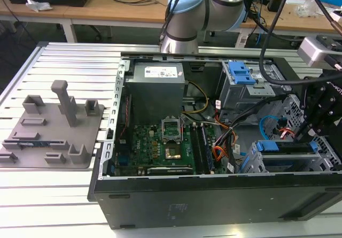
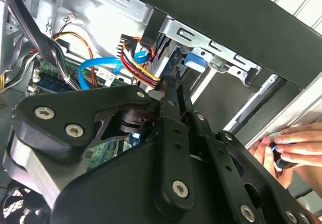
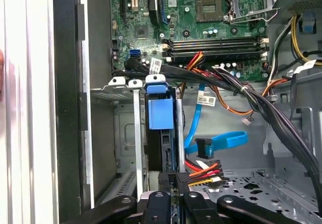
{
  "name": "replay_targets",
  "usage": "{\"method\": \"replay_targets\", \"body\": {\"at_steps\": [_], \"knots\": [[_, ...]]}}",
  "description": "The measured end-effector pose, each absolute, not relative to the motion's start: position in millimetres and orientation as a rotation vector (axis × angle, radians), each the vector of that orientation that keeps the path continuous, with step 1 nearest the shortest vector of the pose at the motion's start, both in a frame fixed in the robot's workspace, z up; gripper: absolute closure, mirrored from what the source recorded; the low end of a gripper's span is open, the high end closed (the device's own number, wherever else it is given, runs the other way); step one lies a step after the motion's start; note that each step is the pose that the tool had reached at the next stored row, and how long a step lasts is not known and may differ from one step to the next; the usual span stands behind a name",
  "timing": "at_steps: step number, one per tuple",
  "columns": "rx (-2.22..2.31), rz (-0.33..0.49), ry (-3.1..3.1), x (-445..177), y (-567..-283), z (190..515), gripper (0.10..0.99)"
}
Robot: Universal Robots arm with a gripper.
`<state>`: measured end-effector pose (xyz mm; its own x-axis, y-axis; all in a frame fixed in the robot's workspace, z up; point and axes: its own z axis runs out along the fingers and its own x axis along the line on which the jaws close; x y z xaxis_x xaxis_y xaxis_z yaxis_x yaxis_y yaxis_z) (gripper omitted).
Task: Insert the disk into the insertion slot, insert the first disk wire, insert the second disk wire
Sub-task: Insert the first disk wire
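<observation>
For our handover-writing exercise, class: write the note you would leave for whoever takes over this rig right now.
Gripper hangs at the end of the disk, next to the coloured power plug; whether it grips anything can't be told.
Done: disk sits in the insertion slot.
Left: blue data wire lies loose, unplugged; power plug not visibly seated.
Caution: a person's hand is at the outer side of the case.
</observation>
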<state>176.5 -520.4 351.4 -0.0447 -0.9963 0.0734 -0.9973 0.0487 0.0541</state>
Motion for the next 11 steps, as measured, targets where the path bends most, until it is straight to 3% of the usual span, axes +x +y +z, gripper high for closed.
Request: {"method": "replay_targets", "body": {"at_steps": [11], "knots": [[2.102, 0.028, -2.203, 176.5, -514.9, 354.8, 0.922]]}}
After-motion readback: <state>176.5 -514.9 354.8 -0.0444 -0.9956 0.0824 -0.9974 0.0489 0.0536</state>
